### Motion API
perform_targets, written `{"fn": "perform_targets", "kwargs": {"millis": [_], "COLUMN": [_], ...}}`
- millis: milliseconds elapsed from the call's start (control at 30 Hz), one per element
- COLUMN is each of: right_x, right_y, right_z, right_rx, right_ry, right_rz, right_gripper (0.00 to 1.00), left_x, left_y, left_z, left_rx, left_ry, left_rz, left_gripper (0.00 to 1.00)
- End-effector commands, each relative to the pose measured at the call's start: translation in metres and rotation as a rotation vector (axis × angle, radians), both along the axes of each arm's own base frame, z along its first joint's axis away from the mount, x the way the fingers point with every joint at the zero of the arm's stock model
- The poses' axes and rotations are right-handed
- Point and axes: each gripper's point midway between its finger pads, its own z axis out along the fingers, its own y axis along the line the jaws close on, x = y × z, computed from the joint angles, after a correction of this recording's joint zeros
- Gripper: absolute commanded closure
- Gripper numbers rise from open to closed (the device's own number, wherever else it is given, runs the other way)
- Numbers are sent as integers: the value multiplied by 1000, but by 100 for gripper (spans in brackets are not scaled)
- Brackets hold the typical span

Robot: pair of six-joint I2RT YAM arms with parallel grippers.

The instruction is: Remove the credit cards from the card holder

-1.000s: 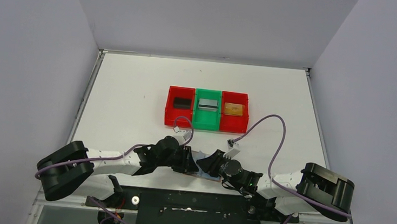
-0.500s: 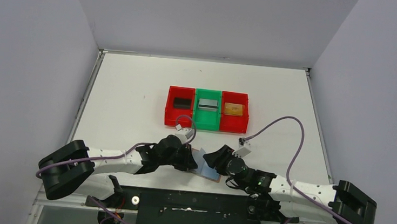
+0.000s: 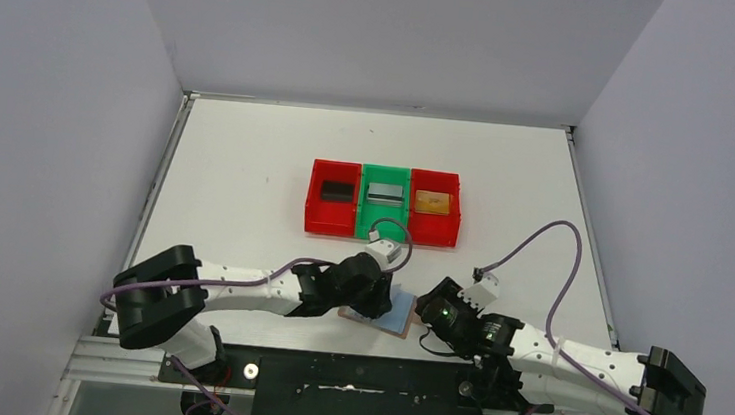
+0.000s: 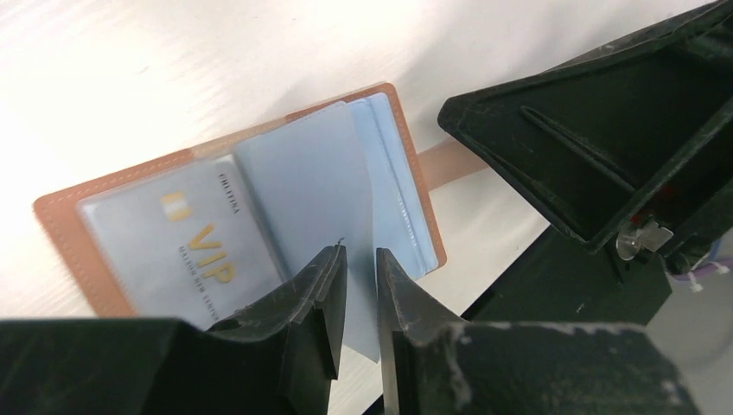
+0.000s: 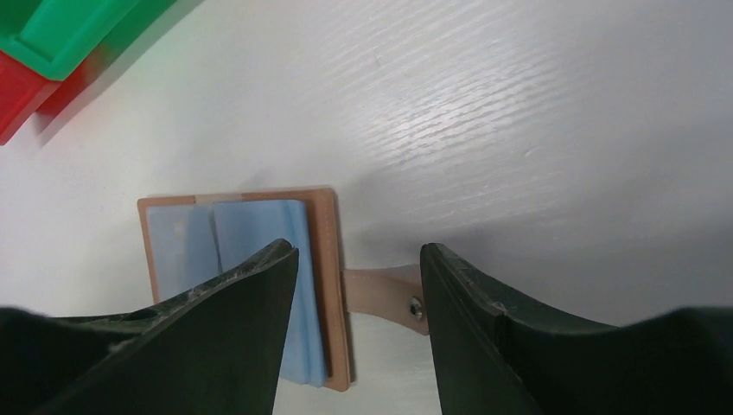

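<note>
The card holder (image 3: 396,316) lies open near the table's front edge, tan-brown with pale blue pockets (image 4: 285,173). A pale card with gold "VIP" lettering (image 4: 194,246) sits in its left pocket. My left gripper (image 3: 373,301) (image 4: 360,252) is closed on one blue pocket leaf, which it holds up on edge. My right gripper (image 3: 427,311) (image 5: 359,251) is open, with the holder's right edge (image 5: 324,259) and strap tab (image 5: 389,290) between the jaws. A black card (image 3: 338,191), a silver-grey card (image 3: 383,194) and a gold-orange card (image 3: 432,202) lie in the bins.
A red bin (image 3: 315,213), a green bin (image 3: 381,231) and a second red bin (image 3: 433,235) stand side by side mid-table, behind the holder. The bins' corners show in the right wrist view (image 5: 52,52). Grey walls close in the table on three sides.
The holder has stayed in about the same place. Both grippers have moved slightly right.
</note>
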Motion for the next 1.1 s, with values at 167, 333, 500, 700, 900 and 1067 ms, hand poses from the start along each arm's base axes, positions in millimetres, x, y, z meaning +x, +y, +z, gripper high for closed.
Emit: {"fn": "perform_targets", "kwargs": {"millis": [167, 333, 500, 700, 900, 1067], "right_x": [2, 0, -1, 4, 10, 15], "right_y": [-38, -44, -43, -41, -25, -2], "right_z": [-3, -8, -9, 2, 26, 59], "right_rx": [-89, -115, -85, 32, 164, 265], "right_ry": [29, 51, 50, -12, -107, -216], "right_rz": [-219, -253, -262, -261, -171, -37], "right_gripper": [45, 46, 49, 50, 50, 53], "left_x": [3, 0, -13, -25, -9, 9], "left_y": [-31, -42, -55, -54, -47, -18], "left_z": [-2, -4, -6, -22, 22, 47], "left_rx": [112, 128, 72, 32, -138, -161], "left_ry": [-105, -113, -71, 29, 19, -18], "left_rz": [-42, -67, -138, -140, -69, 9], "left_gripper": [78, 69, 56, 49, 41, 40]}}
